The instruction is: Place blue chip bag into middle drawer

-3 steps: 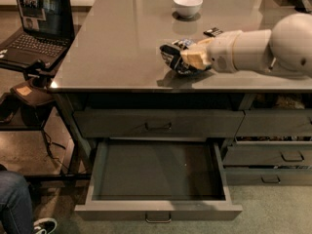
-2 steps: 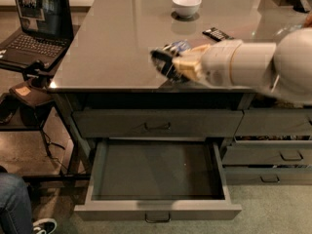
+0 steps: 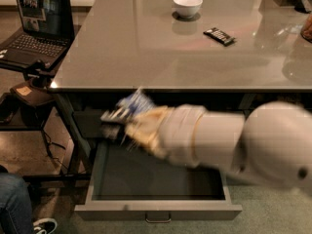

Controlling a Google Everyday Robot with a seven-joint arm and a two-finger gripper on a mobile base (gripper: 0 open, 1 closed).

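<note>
My gripper (image 3: 119,118) is in front of the table's front edge, above the left rear part of the open middle drawer (image 3: 158,211). It is shut on the blue chip bag (image 3: 135,103), a small crumpled blue foil bag that sticks up from the fingers. The drawer is pulled out, wide and shallow, with a dark flat floor and a small curved metal handle on its front. My white arm crosses from the right and hides the drawer's right rear part.
A grey table top (image 3: 146,52) carries a white bowl (image 3: 187,5) and a slim black candy bar wrapper (image 3: 219,35). An open laptop (image 3: 34,26) stands on a side stand at the left. A person's leg and shoe (image 3: 19,213) show at the bottom left.
My gripper has carried the blue chip bag off the table top, forward and down over the front edge, to above the open drawer.
</note>
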